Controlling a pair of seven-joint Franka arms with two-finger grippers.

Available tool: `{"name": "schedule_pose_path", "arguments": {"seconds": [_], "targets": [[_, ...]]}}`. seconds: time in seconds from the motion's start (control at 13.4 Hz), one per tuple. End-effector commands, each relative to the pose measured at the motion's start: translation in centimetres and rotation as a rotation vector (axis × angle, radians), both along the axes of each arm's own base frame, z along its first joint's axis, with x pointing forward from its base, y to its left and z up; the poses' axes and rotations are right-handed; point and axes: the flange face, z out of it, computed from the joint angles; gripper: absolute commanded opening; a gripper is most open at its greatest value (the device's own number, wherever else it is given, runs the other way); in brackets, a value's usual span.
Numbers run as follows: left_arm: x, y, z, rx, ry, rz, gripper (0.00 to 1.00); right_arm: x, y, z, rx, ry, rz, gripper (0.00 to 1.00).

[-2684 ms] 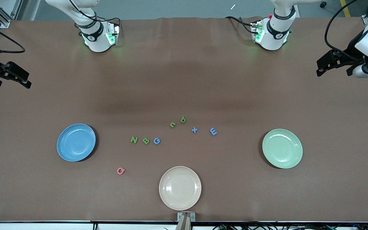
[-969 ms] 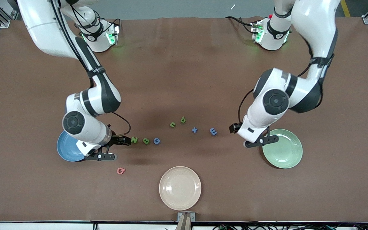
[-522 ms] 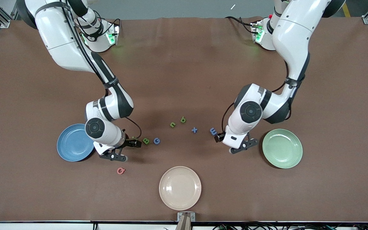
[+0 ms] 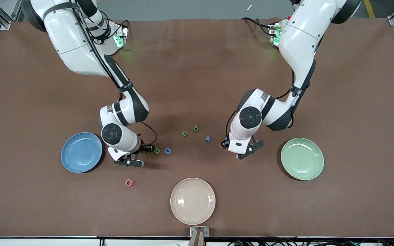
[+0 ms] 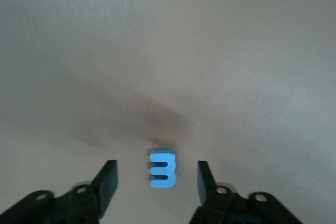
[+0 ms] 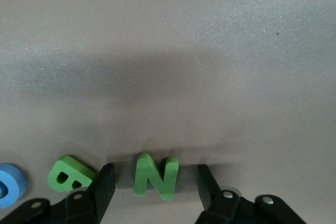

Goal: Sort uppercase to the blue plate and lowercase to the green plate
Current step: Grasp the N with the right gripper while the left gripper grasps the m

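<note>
Beige plate [image 4: 193, 201] sits nearest the front camera, close to the table edge [image 4: 80, 235], clear of both arms. Pinkish-red Q [image 4: 129, 182] lies alone between it and the blue plate [image 4: 81, 152], bare table all round it.

Right gripper [image 6: 152, 187] is low over the green Z [image 6: 156, 176], fingers spread with the letter between them, not touching either. Tight spot: green B [image 6: 69, 173] lies just beside one finger [image 6: 103, 188], blue G [image 6: 10, 183] next along. In the front view the wrist hides the Z; B [image 4: 156, 150] and G [image 4: 168, 150] show just past it. Blue plate is near, toward the right arm's end, nothing on it.

Left gripper [image 5: 157, 184] is low over the blue m [image 5: 161, 169], fingers apart, gaps on both sides, bare table around. Blue x [image 4: 208, 139] lies near, green n [image 4: 184, 133] and green b [image 4: 196, 128] slightly farther from the camera. Green plate [image 4: 302, 159] is toward the left arm's end, nothing on it.

Farther up, open brown table to the bases.
</note>
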Motion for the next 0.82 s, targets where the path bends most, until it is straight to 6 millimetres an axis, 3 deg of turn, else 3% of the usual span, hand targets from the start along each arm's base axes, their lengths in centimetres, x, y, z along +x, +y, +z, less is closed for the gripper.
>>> {"name": "schedule_pose_path", "arguments": {"seconds": [0.0, 0.45, 0.6, 0.75], "targets": [[-0.1, -0.7, -1.1, 0.016, -0.002, 0.026, 0.64, -0.8, -0.3, 0.3, -0.01, 0.005, -0.013, 0.58], [-0.6, -1.5, -2.6, 0.014, 0.001, 0.016, 0.6, -0.7, -0.5, 0.5, -0.01, 0.001, -0.007, 0.07], [-0.6, -1.5, -3.0, 0.008, -0.006, 0.016, 0.59, -0.3, -0.2, 1.3, -0.006, -0.01, -0.004, 0.03], [-0.6, -1.4, -3.5, 0.009, -0.005, 0.016, 0.57, 0.5, -2.1, 3.6, -0.016, 0.007, -0.025, 0.02]]}}
